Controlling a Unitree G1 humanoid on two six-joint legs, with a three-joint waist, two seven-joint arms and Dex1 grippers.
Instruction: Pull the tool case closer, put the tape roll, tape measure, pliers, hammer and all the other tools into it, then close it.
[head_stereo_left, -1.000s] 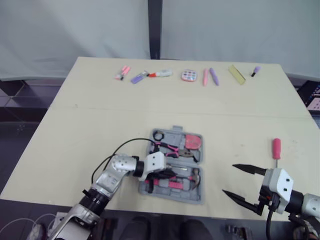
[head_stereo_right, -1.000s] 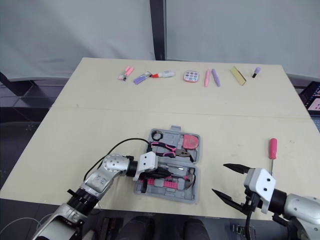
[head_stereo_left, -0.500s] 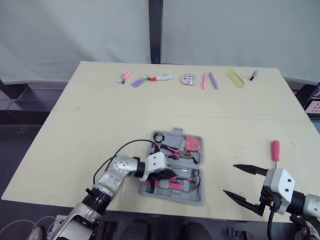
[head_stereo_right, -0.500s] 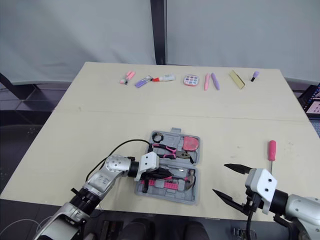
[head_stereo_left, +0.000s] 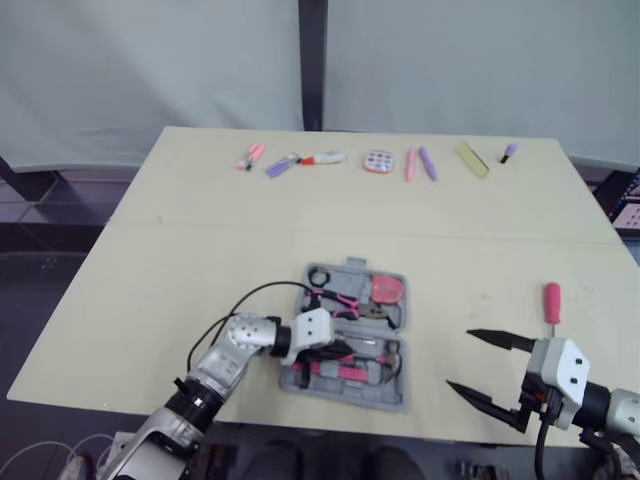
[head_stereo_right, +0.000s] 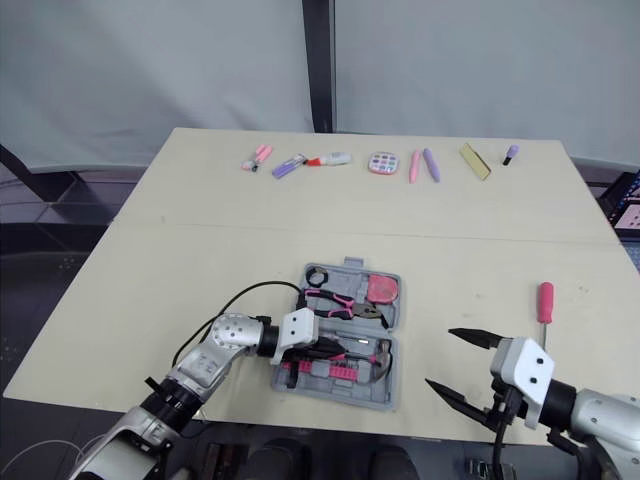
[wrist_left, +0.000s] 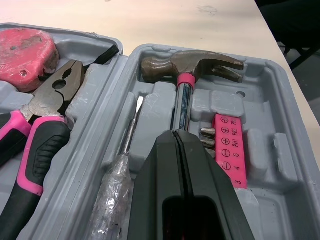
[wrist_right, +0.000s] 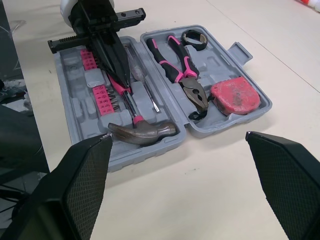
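**Loose screwdriver lies beyond the right gripper**

The right gripper (head_stereo_left: 458, 358) hovers at the near table edge, spread wide and empty. The left gripper (wrist_left: 176, 135), fingers pressed together, sits over the hammer (wrist_left: 180, 85) shaft inside the open tool case (wrist_left: 280, 150). The far half holds pliers (wrist_right: 182, 75), tape measure (wrist_right: 235, 96) and tape roll (wrist_right: 192, 39). The screwdriver (head_stereo_left: 551, 298) lies just beyond the right gripper, axis near-to-far, handle far; the right arm is nearer

grey tool case (wrist_right: 220, 65) lies open, flat; inside: hammer (wrist_right: 142, 131), pink-handled pliers (wrist_right: 182, 77), red tape measure (wrist_right: 234, 96), black tape roll (wrist_right: 194, 39). pink screwdriver (head_stereo_right: 545, 300) lies well apart, robot's right.
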